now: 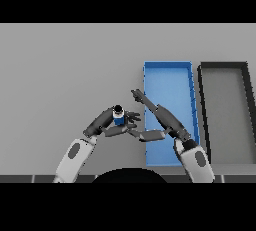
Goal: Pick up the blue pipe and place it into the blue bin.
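From my station I see the blue pipe [118, 117] standing upright on the grey table [65, 70], just left of the blue bin [167, 66] near the middle of the bin's left side; its dark open top faces up at me. The left robot hand [106, 120] is at the pipe, with fingers curled round its left side and thumb reaching beneath it, so I read that as a grasp on the pipe (whether it has left the table I cannot tell).

The right robot hand [161, 115] lies partly over the blue bin's left wall, its fingers straight and spread: one long finger points up and left toward the bin's left edge, while the thumb stretches left along the table toward the pipe, its tip close beside the left hand's fingers. It holds nothing.

Right of the blue bin, just beside it and parallel, sits a dark grey bin [223, 65] with a black rim.

I can make out no writing, brand or label on the pipe, either bin or the arms.
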Controlling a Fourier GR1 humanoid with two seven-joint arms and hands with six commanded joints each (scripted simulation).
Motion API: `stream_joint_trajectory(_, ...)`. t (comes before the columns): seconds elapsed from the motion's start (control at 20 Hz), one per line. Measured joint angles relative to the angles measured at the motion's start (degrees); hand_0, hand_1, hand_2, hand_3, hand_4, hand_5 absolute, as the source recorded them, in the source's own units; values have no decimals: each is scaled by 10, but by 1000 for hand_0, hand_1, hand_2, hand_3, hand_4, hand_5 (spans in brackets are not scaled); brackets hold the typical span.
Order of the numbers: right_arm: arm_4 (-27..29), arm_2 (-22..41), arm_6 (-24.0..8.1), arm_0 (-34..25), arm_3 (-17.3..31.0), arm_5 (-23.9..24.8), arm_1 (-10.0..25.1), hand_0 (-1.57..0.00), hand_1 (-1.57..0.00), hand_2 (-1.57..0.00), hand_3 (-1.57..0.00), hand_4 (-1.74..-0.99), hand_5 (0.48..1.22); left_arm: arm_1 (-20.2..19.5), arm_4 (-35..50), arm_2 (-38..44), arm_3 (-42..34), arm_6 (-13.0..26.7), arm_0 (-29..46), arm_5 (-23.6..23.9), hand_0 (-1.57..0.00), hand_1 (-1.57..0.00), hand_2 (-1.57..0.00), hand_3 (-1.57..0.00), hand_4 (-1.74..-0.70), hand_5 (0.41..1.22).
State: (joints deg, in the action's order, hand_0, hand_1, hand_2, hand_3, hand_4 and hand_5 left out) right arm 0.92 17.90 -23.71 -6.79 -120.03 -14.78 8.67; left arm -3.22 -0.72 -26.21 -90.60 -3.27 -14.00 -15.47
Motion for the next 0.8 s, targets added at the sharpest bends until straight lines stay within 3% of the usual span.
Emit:
stream_joint_trajectory(0.1, 24, 3, -26, -38, 0, -10, -3, 1, 0, -46, 1, -1268, 555, 2, -5, 1, 5, -9, 1, -8, -1571, -1571, -1571, -1571, -1464, 1221)
stream_joint_trajectory(0.3, 20, 30, -48, -107, 19, -22, -19, -7, -16, -66, 1, -1223, 540, 10, 5, 8, 3, -3, 8, -27, -1571, -1571, -1571, -1571, -1469, 1221)
stream_joint_trajectory(0.45, 23, 29, -78, -149, 55, -31, -27, -23, -32, -83, 1, -1186, 521, 17, -1, 14, 2, 8, 6, -29, -1571, -1571, -1571, -1571, -1469, 1221)
stream_joint_trajectory(0.6, 29, 24, -80, -190, 87, -40, -35, -69, -108, -166, -44, -1204, 497, 19, -14, 21, 8, 16, -2, -31, -1571, -1571, -1571, -1571, -1465, 1221)
stream_joint_trajectory(0.65, 33, 22, -84, -201, 97, -45, -37, -168, -218, -261, -128, -1233, 487, 16, -19, 19, 7, 14, 10, -36, -1571, -1571, -1571, -1571, -1462, 1221)
stream_joint_trajectory(0.75, 29, 30, -78, -207, 119, -57, -43, -507, -530, -538, -401, -1331, 489, 21, -19, 23, 4, 12, 13, -39, -1571, -1571, -1571, -1571, -1560, 1221)
stream_joint_trajectory(0.8, 29, 30, -71, -212, 130, -59, -48, -702, -703, -745, -604, -1406, 500, 25, -20, 23, 5, 43, 9, -39, -1571, -1571, -1571, -1571, -1595, 1221)
